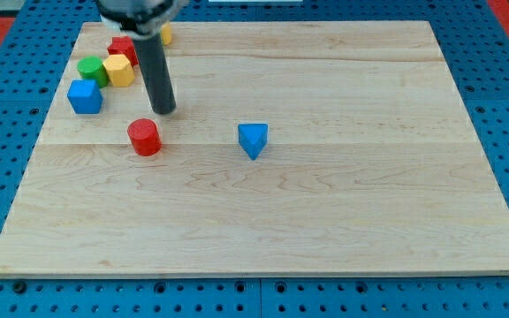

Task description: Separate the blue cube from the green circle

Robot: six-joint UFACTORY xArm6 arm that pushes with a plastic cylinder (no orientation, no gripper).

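Altogether two blue blocks, two red, two yellow, one green.

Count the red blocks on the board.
2. A red cylinder sits just below my tip; another red block lies at the upper left, partly hidden behind the rod. More may be hidden.

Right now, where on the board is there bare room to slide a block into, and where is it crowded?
Bare wood fills the view's right half and bottom, beyond the blue triangle and below the red cylinder. The crowd sits top left: blue cube, green circle, yellow block and red block packed close. My tip stands just above the red cylinder.
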